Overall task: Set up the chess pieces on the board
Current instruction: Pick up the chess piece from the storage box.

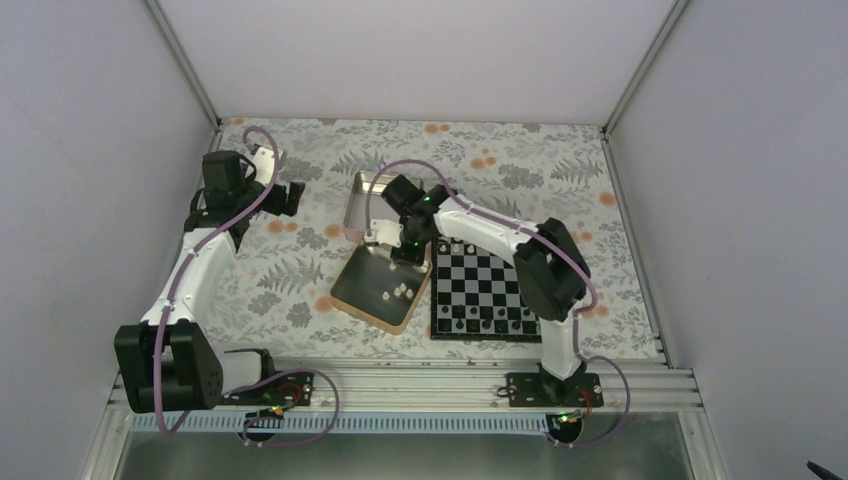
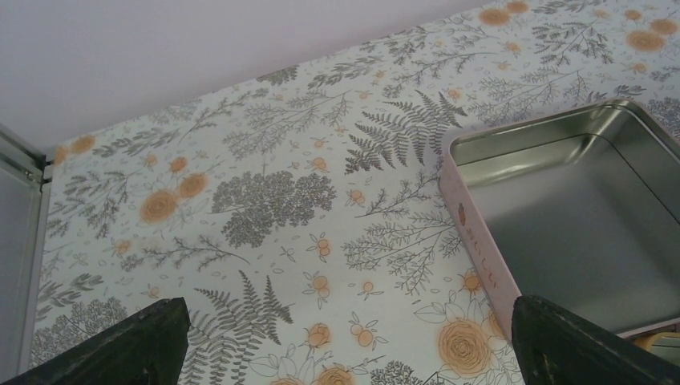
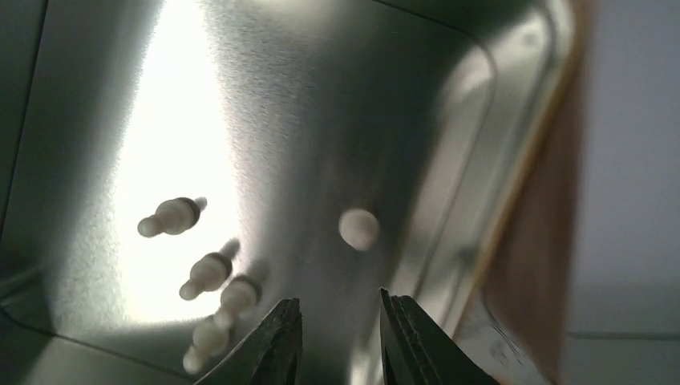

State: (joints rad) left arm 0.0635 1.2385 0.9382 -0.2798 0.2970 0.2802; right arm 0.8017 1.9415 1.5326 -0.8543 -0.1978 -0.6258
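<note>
We're looking down on the floral-covered table (image 1: 300, 280), and both arms are out over it. The left arm (image 1: 200, 265) reaches to the far left, and its left gripper (image 1: 290, 197) hangs above bare cloth. In its wrist view the two dark fingers (image 2: 136, 345) are spread wide with nothing between them. Just to its right sits the far tin (image 2: 473, 241), with nothing in the part we can see.

The right arm (image 1: 500, 235) sweeps across the board's far-left corner, putting the right gripper (image 1: 405, 250) over the near tin (image 1: 365, 285). That's the copper-rimmed one, touching the board's left edge. Up close, the right gripper (image 3: 337, 345) shows a narrow gap and no piece in it.

The board (image 1: 490, 290) lies front and centre-right. A row of dark pieces (image 1: 480, 322) stands along its near edge, and a few pale ones stand at the far-left corner, too small for us to tell apart.

Down on the shiny tin floor we count five cream chess pieces (image 3: 208, 273). Four stand in a loose cluster left of the fingertips. One (image 3: 358, 228) sits apart, just ahead of the gap.
</note>
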